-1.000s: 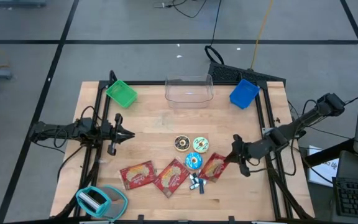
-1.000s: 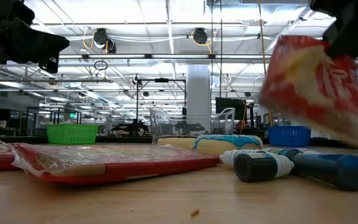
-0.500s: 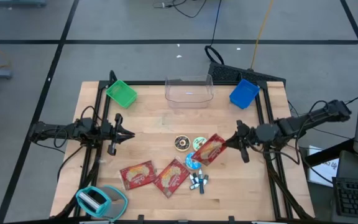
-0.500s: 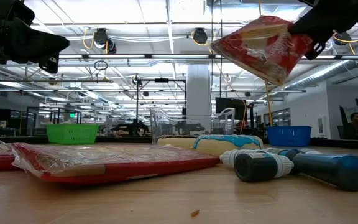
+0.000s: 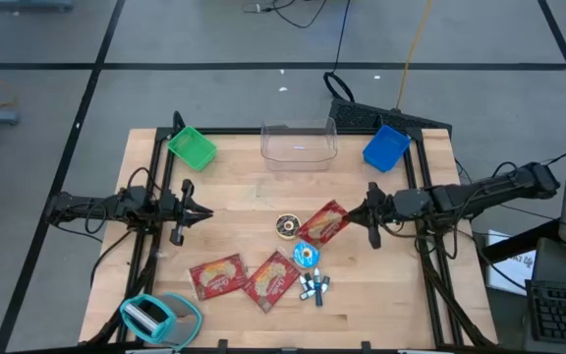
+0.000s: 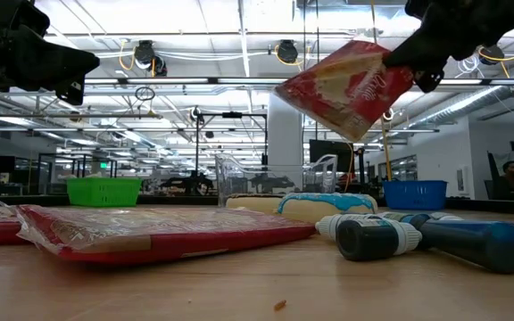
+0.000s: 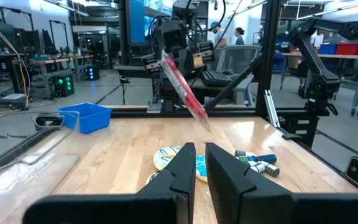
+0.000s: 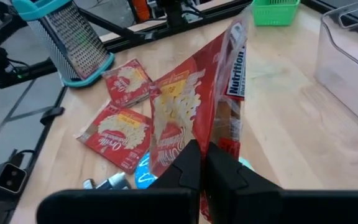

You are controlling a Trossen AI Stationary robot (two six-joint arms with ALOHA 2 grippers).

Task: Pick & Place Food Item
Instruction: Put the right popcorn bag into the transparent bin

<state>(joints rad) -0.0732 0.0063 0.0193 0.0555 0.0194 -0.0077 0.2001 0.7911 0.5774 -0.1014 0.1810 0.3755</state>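
Three bins along far table (image 5: 234, 197) edge: basket (image 5: 192, 147) left, tub (image 5: 299, 142) centre, bin (image 5: 385, 147) right. Mid-table: donut (image 5: 287, 225), packet (image 5: 324, 222) held above table just right of it by right gripper (image 5: 366, 213). Nearer front: two packets (image 5: 218, 275) (image 5: 271, 278), disc (image 5: 307, 256), tubes (image 5: 312, 288). Grater (image 5: 148, 315) at front-left corner. Left gripper (image 5: 202, 212) over left side.

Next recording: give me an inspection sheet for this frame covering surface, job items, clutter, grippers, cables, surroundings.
Surface: wooden table, mostly bare in its far half and at the sides.
Job's things: red food packet lifted off the table; two more red packets lying flat; clear bin, green basket, blue basket along the far edge.
Clutter: donuts, small bottles, grater.
Grippers: right gripper shut on the red food packet; left gripper holds nothing, at the table's left edge.
Cables: on the floor beyond the table.
Surroundings: people at workstations.
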